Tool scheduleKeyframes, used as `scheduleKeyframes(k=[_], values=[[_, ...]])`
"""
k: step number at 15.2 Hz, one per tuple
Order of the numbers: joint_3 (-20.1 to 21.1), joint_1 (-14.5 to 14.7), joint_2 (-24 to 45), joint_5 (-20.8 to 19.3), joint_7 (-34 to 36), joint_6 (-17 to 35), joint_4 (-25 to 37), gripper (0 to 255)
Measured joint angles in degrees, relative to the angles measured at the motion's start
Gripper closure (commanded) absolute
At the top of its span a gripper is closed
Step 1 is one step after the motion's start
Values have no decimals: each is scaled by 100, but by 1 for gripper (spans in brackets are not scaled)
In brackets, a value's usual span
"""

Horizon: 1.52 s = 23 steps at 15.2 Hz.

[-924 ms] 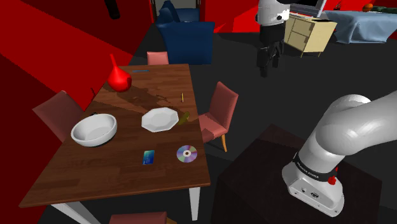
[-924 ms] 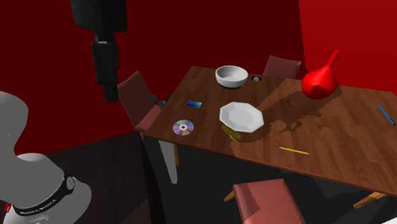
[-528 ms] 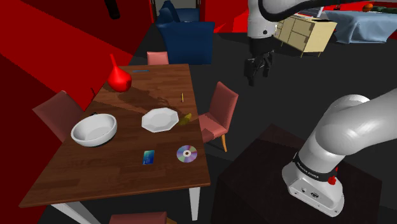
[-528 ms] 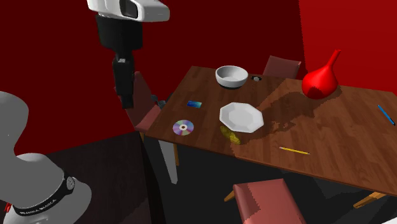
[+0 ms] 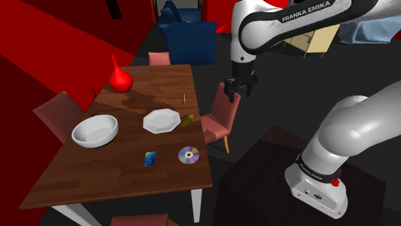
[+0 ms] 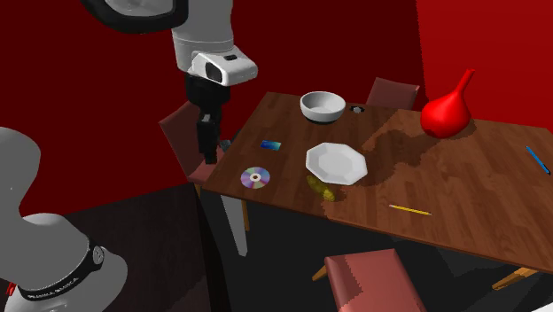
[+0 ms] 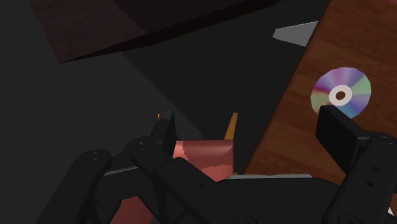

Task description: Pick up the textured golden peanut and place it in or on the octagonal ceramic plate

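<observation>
**Open gripper off the table, peanut waiting at the plate's rim**

Standing wide apart, the two black fingers (image 7: 340,137), with nothing clasped between them and only a pink chair (image 7: 207,156) below the gap. Belonging to the gripper (image 5: 234,86), hanging in the upper middle of the shoulder view, above that chair and off the right edge of the wooden table (image 5: 160,90). In the second exterior view, placed left of the middle, beside the table's left edge. Nearest to it on the wood, a shiny disc (image 7: 341,94).

Further in, near the middle of the shoulder view, the golden peanut (image 5: 187,119), lying at the right rim of the white octagonal plate (image 5: 160,121). Touching it or just beside it: cannot tell.

Probably light, stiff and bumpy, so not very slippery, yet rounded and likely to roll away. Best to take it from above across the narrow waist, one finger on each side. Care needed close to the plate, likely fragile. Better to set the peanut down gently than to drop it.
</observation>
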Motion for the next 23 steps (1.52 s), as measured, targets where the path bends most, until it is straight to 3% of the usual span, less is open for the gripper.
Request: scheduleKeyframes(k=[10,16,23], values=[[639,-182,1962,149,1699,2324,169,0],[758,-302,3446,-373,2887,3515,751,0],[390,-36,4993,-1137,4312,4383,1766,0]])
